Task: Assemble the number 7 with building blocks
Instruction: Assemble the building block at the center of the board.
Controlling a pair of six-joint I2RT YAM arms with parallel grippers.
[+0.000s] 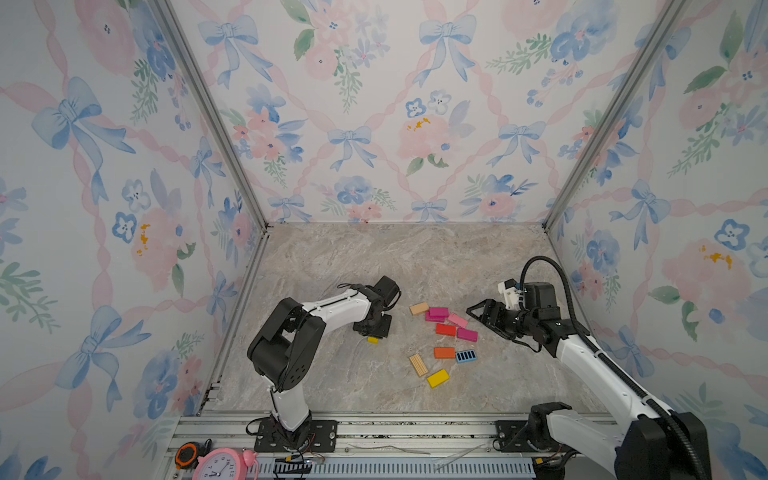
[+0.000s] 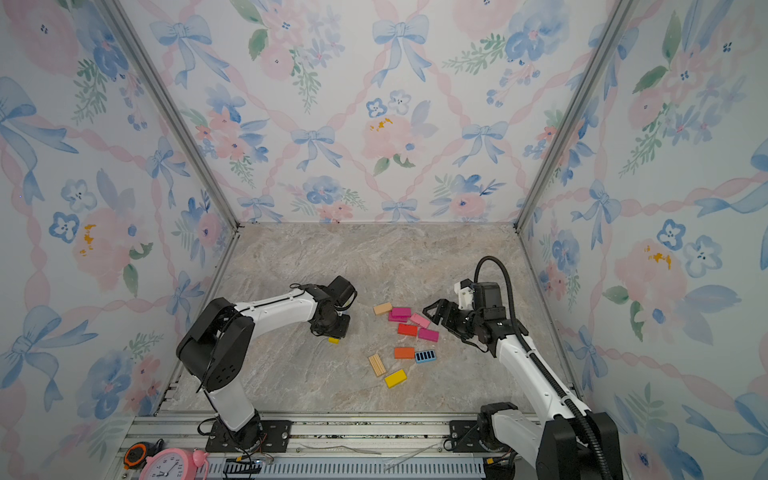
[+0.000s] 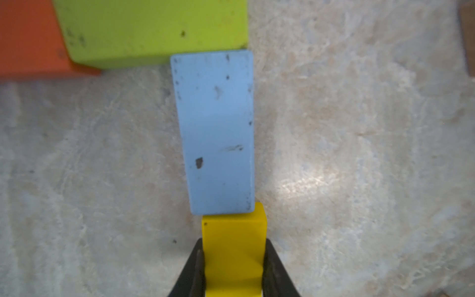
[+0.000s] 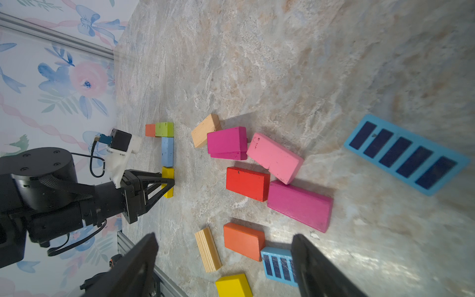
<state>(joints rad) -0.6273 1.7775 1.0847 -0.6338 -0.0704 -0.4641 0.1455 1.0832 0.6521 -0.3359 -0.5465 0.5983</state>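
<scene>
Marble tabletop (image 1: 374,257): yellow block (image 3: 232,231) tight in left pincer (image 4: 171,183), against light-blue block (image 3: 217,133); right pincer (image 4: 223,240) spread, empty.

matt, chipped blocks (image 3: 218,133) (painted) on glossy table (image 3: 359,154).

Table (image 1: 374,266): left gripper (image 3: 234,245) near centre, end block (image 3: 234,257) between its jaws. Stem block (image 3: 216,133) just at end block's 12 o'clock, end to end. Inner bar block (image 3: 154,28) touches stem block's 12 o'clock end; outer bar block (image 3: 28,38) abuts it at 9 o'clock. Loose blocks (image 1: 445,330) at 3 o'clock of left gripper, apart from it; stacked pair (image 1: 437,314) at their 12 o'clock edge. Right gripper (image 1: 471,312) at 3 o'clock of the loose blocks.
</scene>
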